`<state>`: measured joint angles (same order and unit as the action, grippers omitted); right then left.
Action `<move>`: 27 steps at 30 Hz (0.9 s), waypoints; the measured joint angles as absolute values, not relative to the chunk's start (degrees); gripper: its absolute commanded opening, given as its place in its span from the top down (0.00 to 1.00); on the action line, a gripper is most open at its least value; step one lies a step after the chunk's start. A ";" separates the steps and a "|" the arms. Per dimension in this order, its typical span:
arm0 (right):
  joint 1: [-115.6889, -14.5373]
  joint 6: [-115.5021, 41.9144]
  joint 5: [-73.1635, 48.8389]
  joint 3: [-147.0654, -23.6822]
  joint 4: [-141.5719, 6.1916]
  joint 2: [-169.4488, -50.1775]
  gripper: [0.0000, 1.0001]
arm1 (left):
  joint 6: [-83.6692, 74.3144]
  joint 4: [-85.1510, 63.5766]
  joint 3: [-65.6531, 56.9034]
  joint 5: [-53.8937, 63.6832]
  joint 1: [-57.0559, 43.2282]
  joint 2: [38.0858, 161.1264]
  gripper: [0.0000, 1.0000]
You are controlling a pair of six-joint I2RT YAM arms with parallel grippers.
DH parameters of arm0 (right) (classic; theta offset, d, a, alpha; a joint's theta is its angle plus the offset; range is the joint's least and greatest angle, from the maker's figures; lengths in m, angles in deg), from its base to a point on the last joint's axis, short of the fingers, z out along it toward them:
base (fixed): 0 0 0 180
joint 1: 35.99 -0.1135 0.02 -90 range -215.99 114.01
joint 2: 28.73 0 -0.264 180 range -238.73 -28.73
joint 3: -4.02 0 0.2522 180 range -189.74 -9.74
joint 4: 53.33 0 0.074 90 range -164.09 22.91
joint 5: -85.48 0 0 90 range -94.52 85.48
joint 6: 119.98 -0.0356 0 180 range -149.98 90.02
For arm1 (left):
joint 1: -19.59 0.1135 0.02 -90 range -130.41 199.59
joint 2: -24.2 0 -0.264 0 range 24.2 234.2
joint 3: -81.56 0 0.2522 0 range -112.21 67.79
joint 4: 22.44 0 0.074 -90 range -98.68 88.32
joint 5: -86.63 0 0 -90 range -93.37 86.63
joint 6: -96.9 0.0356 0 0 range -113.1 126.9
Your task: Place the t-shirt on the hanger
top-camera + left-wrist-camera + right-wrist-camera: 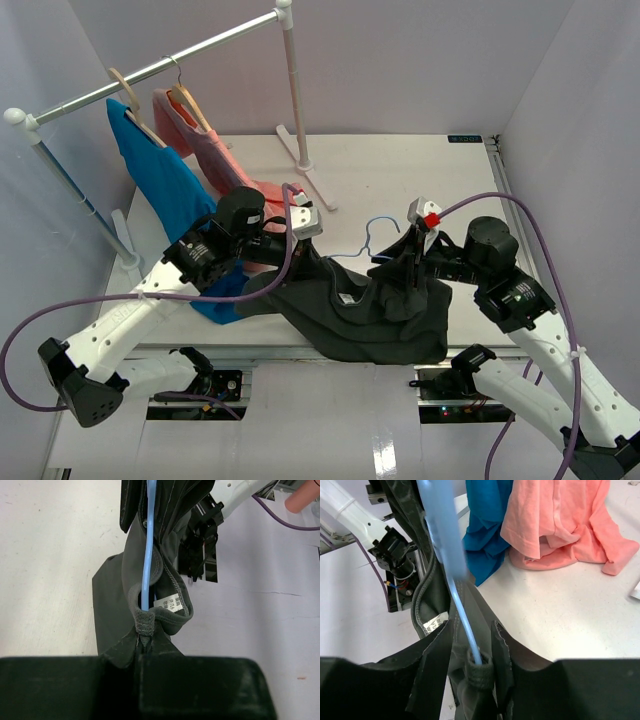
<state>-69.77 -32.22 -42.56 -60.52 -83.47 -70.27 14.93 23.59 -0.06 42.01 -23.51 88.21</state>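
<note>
One dark t-shirt (350, 320) sits bunched at the near middle of the table (400, 170), the hanger (146, 555) poking through its neck. My left gripper (142, 647) pinches its collar tight, and my right gripper is opening. I should slide the shoulders slowly over the wire.

Cloth of the t-shirt (115, 615) is clamped in the left gripper (142, 655), and the hanger (146, 555) wire runs straight ahead of its jaws, closing that lane. A black bracket (200, 545) stands beyond. Bare table (50, 555) lies open on that view's left. Ahead of the right gripper (477, 675), wire and cloth fill the middle. The blue garment (485, 525) and pink garment (560, 525) hang farther ahead, with open tabletop nearer the jaws.
</note>
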 measured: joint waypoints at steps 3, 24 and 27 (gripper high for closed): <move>-69.77 -31.82 -41.39 -60.55 -83.99 -69.71 0.43 | 14.03 22.44 0.96 39.84 -23.51 86.14 1.00; -69.81 -36.03 -16.74 -66.27 -95.18 -66.92 0.53 | 8.11 20.70 6.21 21.86 -23.51 79.95 1.00; -69.81 -37.69 -13.64 -66.29 -96.74 -67.59 0.54 | 6.71 20.11 6.31 19.74 -23.51 79.47 1.00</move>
<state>-69.81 -37.69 -13.64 -66.29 -96.74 -67.59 6.71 20.11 6.31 19.74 -23.51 79.47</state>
